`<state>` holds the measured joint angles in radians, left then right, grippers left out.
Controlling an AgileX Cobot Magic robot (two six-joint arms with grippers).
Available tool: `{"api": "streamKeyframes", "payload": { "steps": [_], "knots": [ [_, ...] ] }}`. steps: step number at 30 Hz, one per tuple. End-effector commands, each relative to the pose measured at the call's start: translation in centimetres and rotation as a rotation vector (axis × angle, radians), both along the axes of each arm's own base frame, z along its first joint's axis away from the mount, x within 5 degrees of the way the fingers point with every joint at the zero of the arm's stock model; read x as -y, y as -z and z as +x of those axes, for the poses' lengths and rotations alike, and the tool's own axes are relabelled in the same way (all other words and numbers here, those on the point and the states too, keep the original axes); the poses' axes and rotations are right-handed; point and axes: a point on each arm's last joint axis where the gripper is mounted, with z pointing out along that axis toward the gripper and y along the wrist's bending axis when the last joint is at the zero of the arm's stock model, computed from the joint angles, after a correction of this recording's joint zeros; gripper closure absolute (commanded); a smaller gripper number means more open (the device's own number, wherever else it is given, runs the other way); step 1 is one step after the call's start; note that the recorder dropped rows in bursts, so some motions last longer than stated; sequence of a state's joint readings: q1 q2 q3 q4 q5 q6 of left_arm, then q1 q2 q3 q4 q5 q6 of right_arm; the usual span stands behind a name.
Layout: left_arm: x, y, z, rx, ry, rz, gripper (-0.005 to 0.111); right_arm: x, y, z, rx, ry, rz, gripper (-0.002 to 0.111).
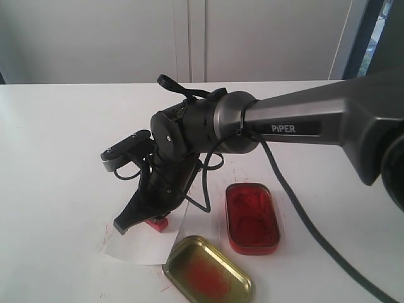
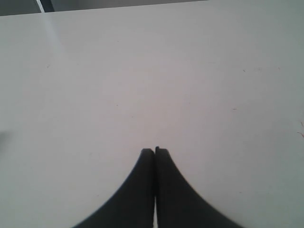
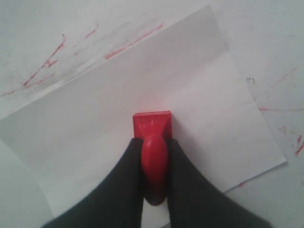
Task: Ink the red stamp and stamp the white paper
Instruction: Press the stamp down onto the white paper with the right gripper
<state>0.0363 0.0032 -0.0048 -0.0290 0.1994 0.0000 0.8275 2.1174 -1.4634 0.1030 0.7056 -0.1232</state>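
As right tool (image 3: 154, 142) clamps one stamp (image 3: 152, 124) over one paper (image 3: 118, 95), left tool (image 2: 154, 151) rests closed

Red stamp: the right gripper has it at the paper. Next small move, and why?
Probably press straight down. The right gripper is shut on the red stamp by its handle, the base lies well inside the white paper, and no print shows on the paper yet. Whether the base touches it is unclear.
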Motion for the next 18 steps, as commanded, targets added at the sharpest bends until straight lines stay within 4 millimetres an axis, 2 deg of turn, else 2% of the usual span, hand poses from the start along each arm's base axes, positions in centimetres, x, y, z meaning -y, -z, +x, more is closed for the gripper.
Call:
{"api": "streamKeyframes", "payload": {
  "steps": [1, 14, 18],
  "knots": [
    [0.00, 0.16, -0.02, -0.004, -0.001, -0.001, 0.107, 0.96, 3.31, -1.06, -0.123, -0.015, -0.126, 0.108],
    [0.00, 0.16, -0.02, -0.004, -0.001, -0.001, 0.107, 1.45, 3.44, -1.45, -0.174, -0.018, -0.176, 0.108],
    [0.00, 0.16, -0.02, -0.004, -0.001, -0.001, 0.107, 1.04, 3.39, -1.02, -0.127, -0.012, -0.131, 0.108]
  ]
}}
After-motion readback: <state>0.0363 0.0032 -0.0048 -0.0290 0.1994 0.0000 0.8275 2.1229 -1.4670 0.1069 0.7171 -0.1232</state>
